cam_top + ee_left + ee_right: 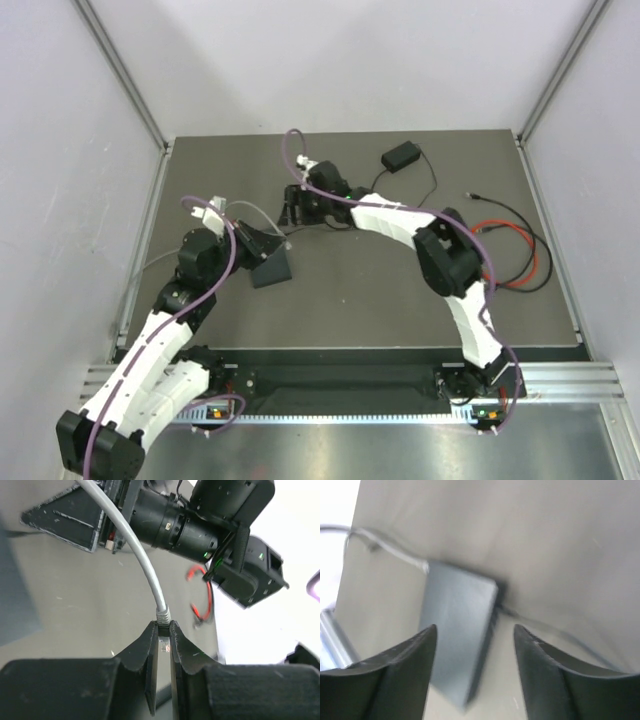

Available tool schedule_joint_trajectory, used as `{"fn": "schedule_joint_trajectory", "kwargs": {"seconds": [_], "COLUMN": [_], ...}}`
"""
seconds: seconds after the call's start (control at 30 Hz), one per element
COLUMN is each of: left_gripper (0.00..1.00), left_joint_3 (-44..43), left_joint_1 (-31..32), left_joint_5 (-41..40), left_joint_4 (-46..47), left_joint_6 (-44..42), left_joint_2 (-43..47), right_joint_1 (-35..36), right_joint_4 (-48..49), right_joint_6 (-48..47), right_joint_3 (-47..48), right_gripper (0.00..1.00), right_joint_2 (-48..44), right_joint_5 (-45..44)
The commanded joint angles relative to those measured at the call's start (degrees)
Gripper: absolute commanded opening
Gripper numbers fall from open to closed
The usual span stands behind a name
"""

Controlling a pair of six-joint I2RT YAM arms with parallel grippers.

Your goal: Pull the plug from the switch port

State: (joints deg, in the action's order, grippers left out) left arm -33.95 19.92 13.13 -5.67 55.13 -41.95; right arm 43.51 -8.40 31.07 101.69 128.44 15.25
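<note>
switch (272, 265), a flat dark box, lies skewed on the bench (350, 300), left of the bench centre, where both arms can reach it. the right arm (400, 225) spans from the near right corner across the middle to the far side of the box. the left arm (150, 350) folds up from the near left corner and meets the box from the left.

the right jaws stand wide and hold nothing. in the blurred right wrist view they frame the switch from above without touching it. i judge that a pose ready to pin the box down should it drag. the left jaws are pressed narrow around the plug.

a power brick (400, 156) sits near the far edge, right of centre. red and black leads (510, 228) loop by the right edge. both are well apart from the work.

a gray cable (145, 560) arcs up from the left jaws and passes the right arm's wrist. in the right wrist view a gray cable meets a corner of the switch. whether it is plugged in there or only passes by, i cannot tell.

the plug (163, 642) is a clear connector pinched flat between the left jaws, its ribbed boot just past their tips. the grip is on the plug body rather than the cable, which i take as a way to spare the cable the strain. no socket shows around it in the left wrist view, so i judge it is out of the port.
</note>
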Motion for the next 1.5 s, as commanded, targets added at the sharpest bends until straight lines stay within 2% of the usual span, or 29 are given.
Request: {"fn": "schedule_joint_trajectory", "kwargs": {"seconds": [0.0,0.1,0.13,0.27,0.37,0.53,0.6,0.73,0.8,0.9,0.93,0.97,1.03,1.07,1.17,1.27,1.37,1.47], "left_gripper": [0.00,0.00,0.00,0.00,0.00,0.00,0.00,0.00,0.00,0.00,0.00,0.00,0.14,0.32,0.58,0.67,0.68,0.68], "left_joint_3": [-3.4,-3.6,-3.7,-5.8,-7.9,-8.2,-8.1,-8.2,-8.6,-9.0,-9.0,-9.0,-8.8,-8.8,-8.5,-8.2,-8.8,-9.2], "left_joint_1": [-0.1,0.7,1.9,7.5,13.5,18.5,19.4,21.4,22.3,22.8,22.9,22.9,22.9,22.9,22.9,22.8,22.7,22.2], "left_joint_5": [10.8,18.0,19.2,21.9,19.1,15.4,15.3,15.4,15.5,16.0,15.7,14.9,10.7,9.2,4.2,-1.6,-6.6,-8.3], "left_joint_4": [1.1,3.3,3.6,3.4,0.4,-0.8,-0.7,-0.7,-0.7,-1.2,-1.3,-1.6,-3.0,-4.1,-6.4,-8.4,-11.2,-11.7], "left_joint_6": [-3.8,-5.0,-5.2,-9.3,-13.5,-14.5,-14.6,-15.5,-15.9,-16.6,-16.7,-16.7,-17.0,-17.1,-17.6,-17.3,-16.9,-16.0], "left_joint_2": [-2.6,-4.7,-5.2,-8.1,-10.1,-11.4,-11.7,-12.5,-13.7,-15.4,-15.4,-15.1,-14.1,-12.9,-10.3,-7.8,-6.6,-6.6], "right_joint_1": [-4.3,-7.9,-9.9,-14.6,-15.6,-12.3,-11.5,-9.1,-8.4,-7.7,-8.6,-9.1,-11.1,-12.0,-15.9,-22.0,-31.5,-42.4], "right_joint_4": [-3.5,-2.4,-1.9,0.9,5.1,0.6,3.3,8.0,14.8,24.5,25.4,25.6,22.5,20.5,9.1,0.9,-4.6,-8.2], "right_joint_6": [-2.6,-2.0,-1.5,5.7,16.2,17.8,19.4,21.8,25.6,31.1,31.2,29.9,26.3,21.6,11.3,5.8,2.4,-2.2], "right_joint_3": [-7.8,-16.0,-17.7,-24.8,-28.4,-26.8,-29.2,-33.0,-35.7,-39.6,-40.3,-41.2,-41.5,-41.2,-40.2,-40.9,-43.5,-46.7], "right_gripper": [0.65,0.76,0.82,0.94,0.95,0.97,0.97,0.89,0.81,0.39,0.12,0.02,0.00,0.00,0.00,0.00,0.00,0.00], "right_joint_2": [-13.8,-22.8,-24.7,-33.3,-34.6,-33.3,-33.2,-32.4,-31.0,-30.1,-30.3,-31.1,-32.9,-35.2,-40.5,-45.0,-49.1,-52.8], "right_joint_5": [3.5,10.6,12.9,21.5,27.5,27.8,28.6,29.3,32.2,34.1,33.9,32.5,30.9,28.7,23.6,21.5,19.4,16.4]}}
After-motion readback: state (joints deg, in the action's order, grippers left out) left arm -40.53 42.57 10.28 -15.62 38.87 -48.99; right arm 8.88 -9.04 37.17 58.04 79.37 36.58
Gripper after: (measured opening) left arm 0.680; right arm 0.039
